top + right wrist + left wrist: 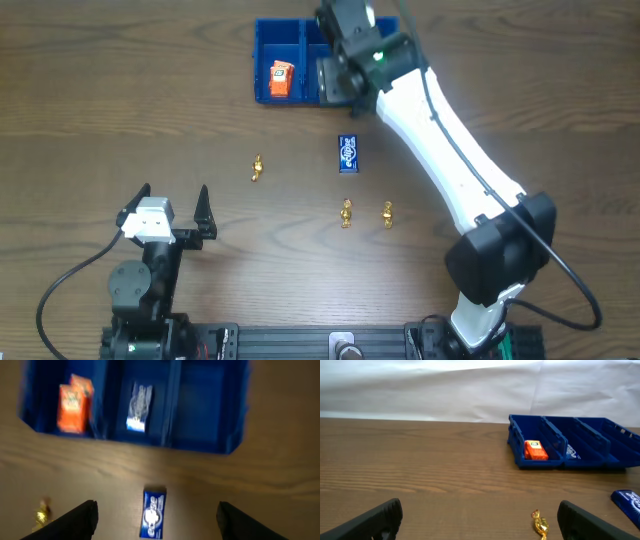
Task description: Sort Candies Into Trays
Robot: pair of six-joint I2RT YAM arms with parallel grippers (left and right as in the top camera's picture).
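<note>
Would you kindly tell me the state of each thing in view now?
Left gripper: open, empty.
Right gripper: open, empty.
Tray: upright, partly filled.
Orange candy: in the tray's end compartment.
Sorted blue candy: in the middle compartment.
Loose blue candy: flat on the table.
Gold candies: three, loose on table.

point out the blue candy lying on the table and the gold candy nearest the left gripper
blue candy [348,154], top view, middle of its wrapper
gold candy [257,168], top view, middle of its body
</note>
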